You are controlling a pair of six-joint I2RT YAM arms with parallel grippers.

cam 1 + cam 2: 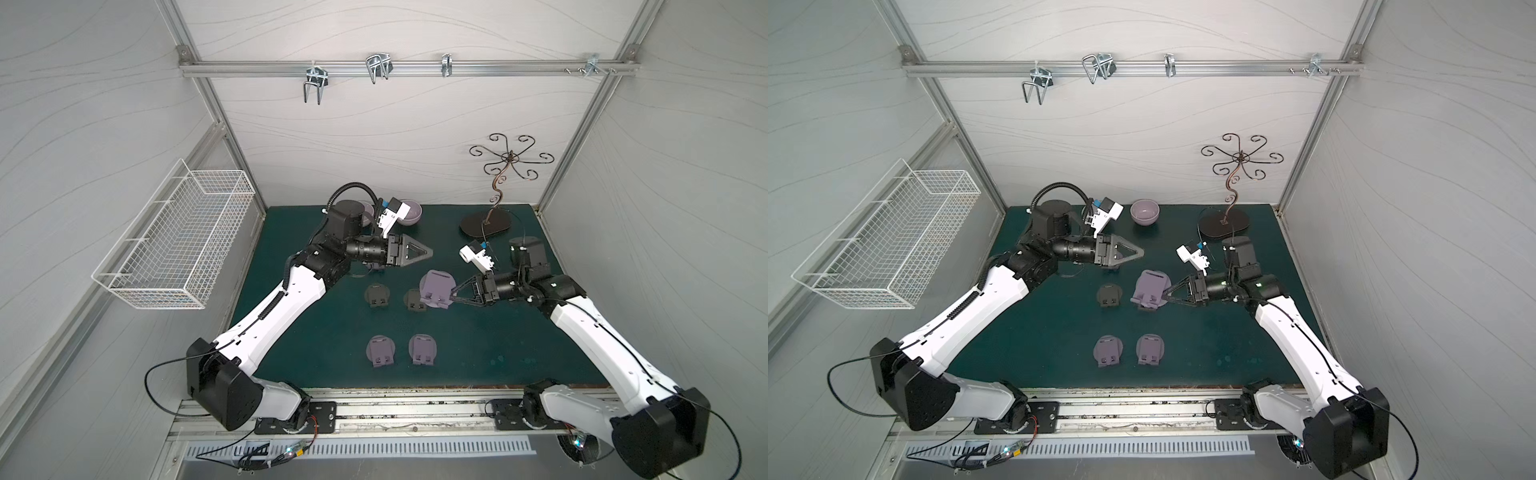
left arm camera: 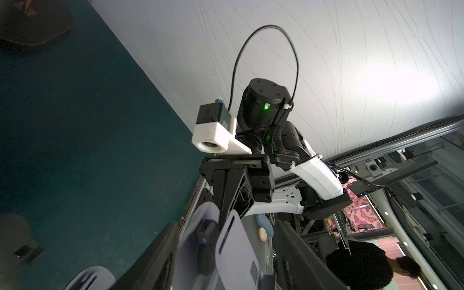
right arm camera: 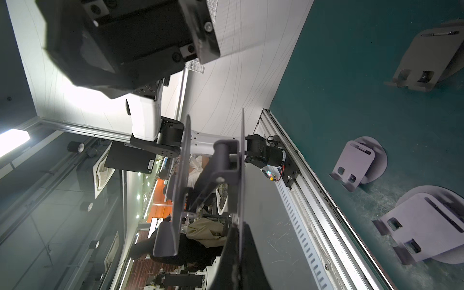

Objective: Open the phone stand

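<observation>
Right fingers (image 3: 248,266) pinch stand (image 1: 434,286), lip frontward.

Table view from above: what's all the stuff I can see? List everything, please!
Held phone stand: one, purple, middle of mat, lifted.
Folded phone stands: two, purple, front of mat.
Dark phone stands: two, black, middle; one partly hidden under the held one.
Bowl: one clearly seen, purple, back of mat.
Metal tree: one, dark, back right.
Wire basket: one, white, left wall.
Hooks: four, silver, back rail.
Mat: one, green.
Left claw: open, empty.
Right claw: shut on held phone stand.
</observation>
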